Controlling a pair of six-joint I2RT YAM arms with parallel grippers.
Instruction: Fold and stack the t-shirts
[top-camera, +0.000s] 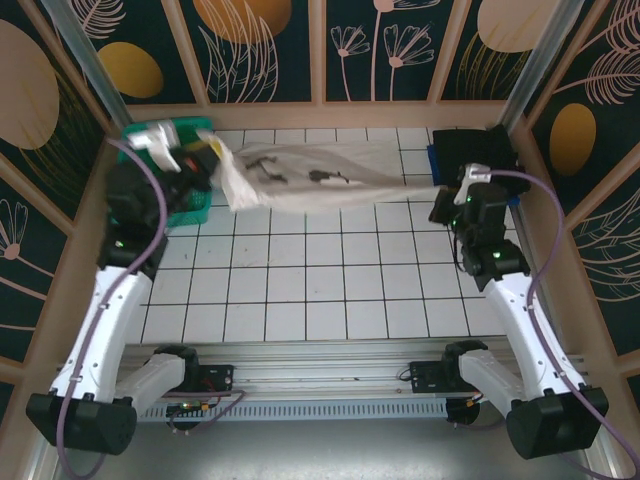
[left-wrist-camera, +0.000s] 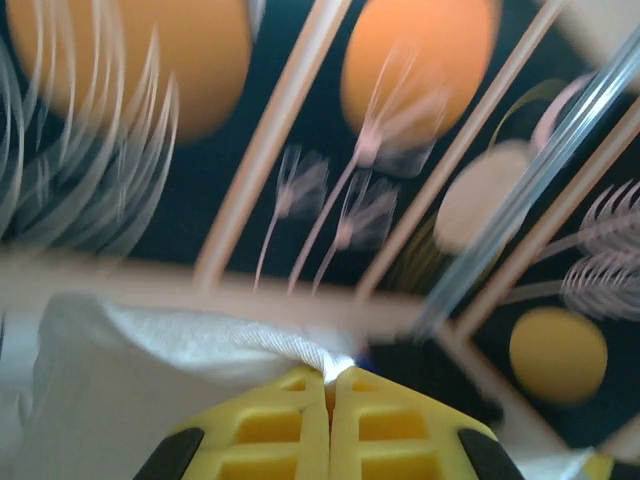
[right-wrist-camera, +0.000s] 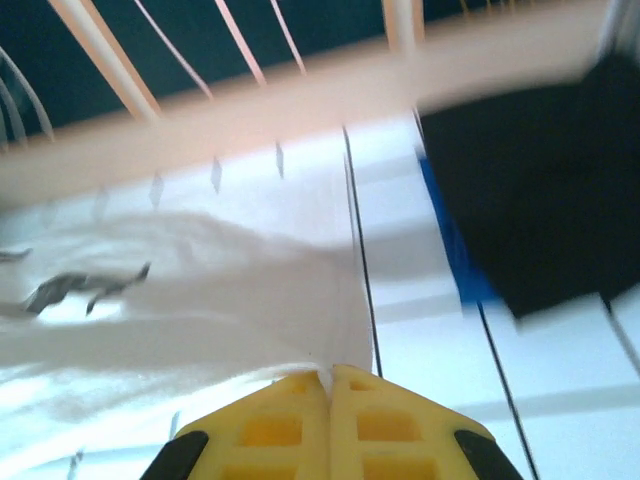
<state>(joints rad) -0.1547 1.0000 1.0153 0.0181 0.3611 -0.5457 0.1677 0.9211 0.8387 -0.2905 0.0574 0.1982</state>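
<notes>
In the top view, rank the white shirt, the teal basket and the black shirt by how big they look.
1. white shirt, clearly largest.
2. teal basket and black shirt: look alike and are both partly hidden, so left unranked.

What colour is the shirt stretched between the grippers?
Cream-white t-shirt with dark printed marks; clearest in the top external view.

The cream-white t-shirt (top-camera: 310, 178) is stretched left to right over the far part of the table. It is drawn into a long wrinkled band that is wider at its left end, with a dark print showing on its upper face. Its left edge is pinched in the left claw (left-wrist-camera: 330, 378) and its right edge in the right claw (right-wrist-camera: 328, 372). The black t-shirt (top-camera: 470, 150) lies flat in the far right corner, just beyond the white one's right end.
</notes>
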